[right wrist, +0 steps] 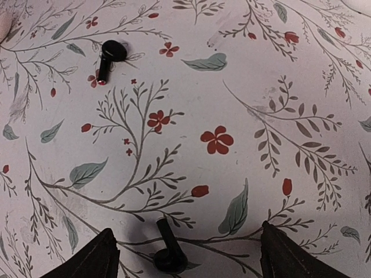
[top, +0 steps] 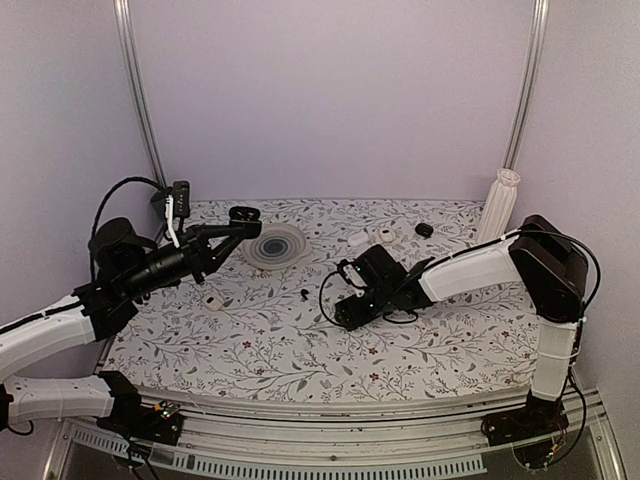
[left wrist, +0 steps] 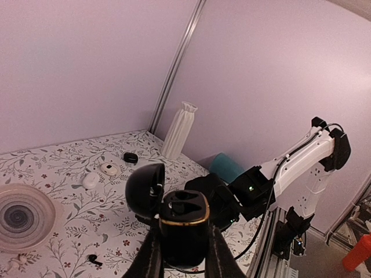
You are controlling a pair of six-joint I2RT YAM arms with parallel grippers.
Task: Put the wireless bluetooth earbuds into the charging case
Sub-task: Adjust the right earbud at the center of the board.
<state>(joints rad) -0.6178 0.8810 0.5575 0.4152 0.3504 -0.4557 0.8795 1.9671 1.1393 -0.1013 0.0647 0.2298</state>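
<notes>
The charging case (left wrist: 184, 223) is a glossy black pebble with a gold rim. Its lid (left wrist: 145, 188) is swung open, and my left gripper (left wrist: 184, 252) is shut on its body, holding it upright above the table's left side (top: 243, 214). One black earbud (right wrist: 168, 253) lies on the floral cloth between the spread fingers (right wrist: 98, 259) of my right gripper (right wrist: 188, 258), which is open and touches nothing. The other earbud (right wrist: 107, 58) lies farther off, and shows as a dark speck (top: 303, 293) left of the right gripper (top: 346, 310).
A white ribbed dish (top: 277, 246) sits at the back left. Two small white cases (top: 357, 238) (top: 386, 236) and a black lump (top: 424, 230) lie at the back. A white pleated vase (top: 497, 205) stands back right. A small white item (top: 213, 301) lies near the left arm.
</notes>
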